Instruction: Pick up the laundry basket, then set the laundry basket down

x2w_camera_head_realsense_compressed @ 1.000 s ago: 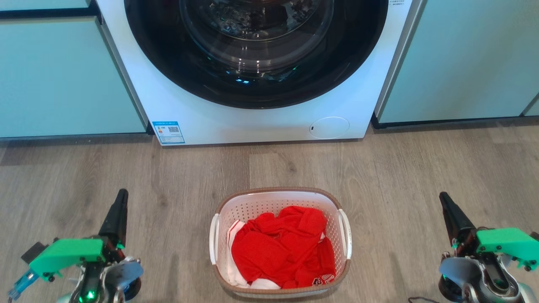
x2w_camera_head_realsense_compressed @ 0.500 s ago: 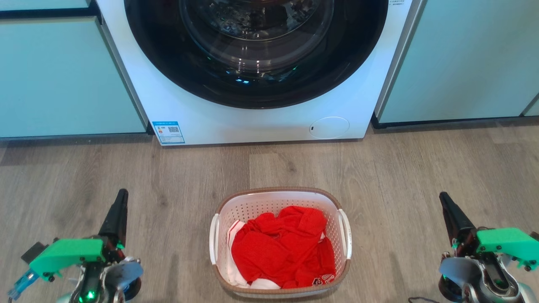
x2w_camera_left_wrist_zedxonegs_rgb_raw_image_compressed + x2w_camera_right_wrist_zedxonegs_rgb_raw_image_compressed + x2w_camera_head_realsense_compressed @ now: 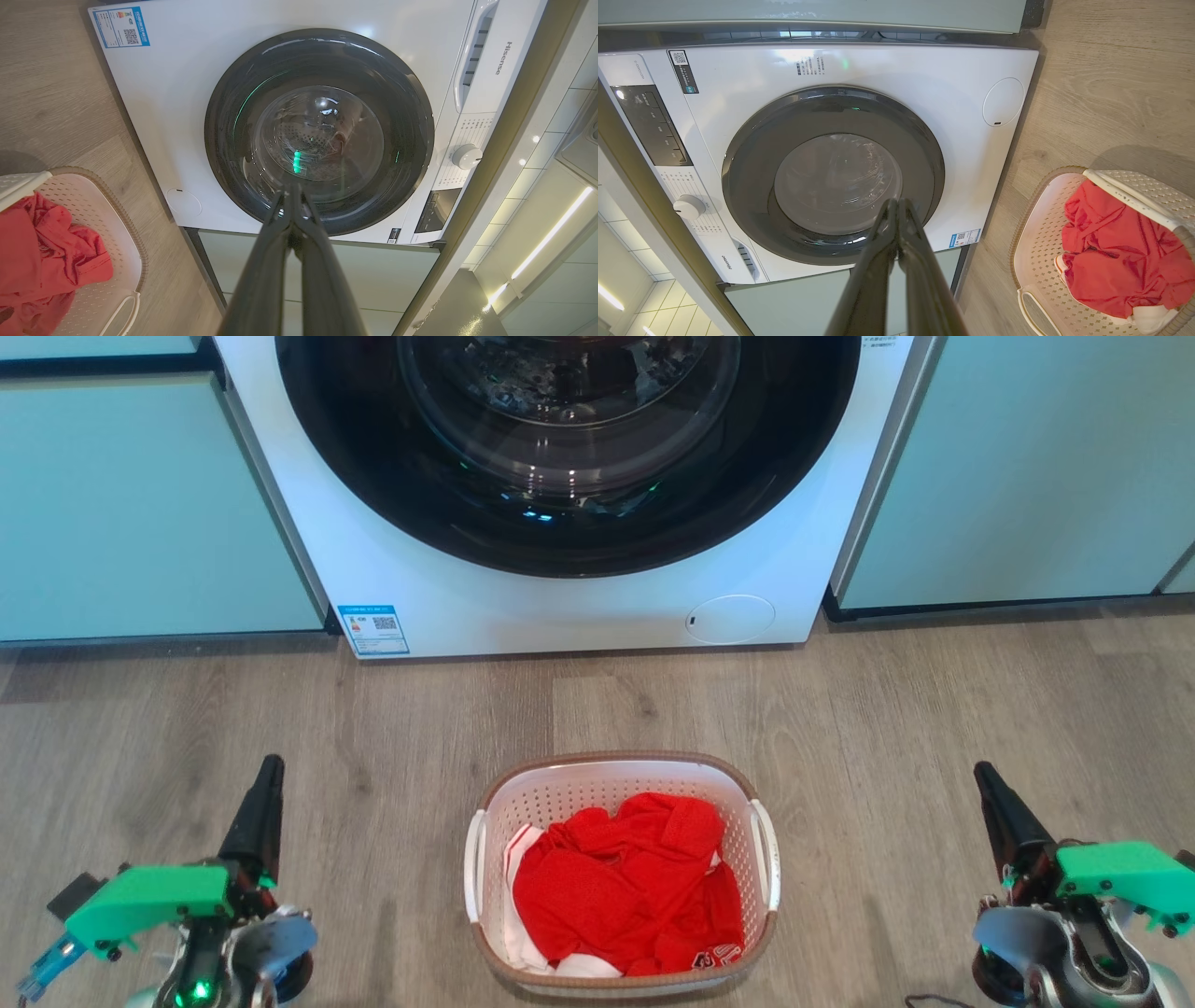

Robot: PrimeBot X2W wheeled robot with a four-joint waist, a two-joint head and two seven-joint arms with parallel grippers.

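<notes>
Risk: my left gripper and right gripper, jaws together, flanked the laundry basket well apart from it, and an uneven lift could tip out its red garment.

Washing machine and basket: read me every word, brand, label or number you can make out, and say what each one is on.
"Hisense": on the drawer front of the washing machine.
Blue label with QR code, machine's lower front: too small to read.
Black label with QR code: too small to read.
Markings round the dial: too small to read.
Print on the red clothes in the laundry basket: unreadable.
</notes>
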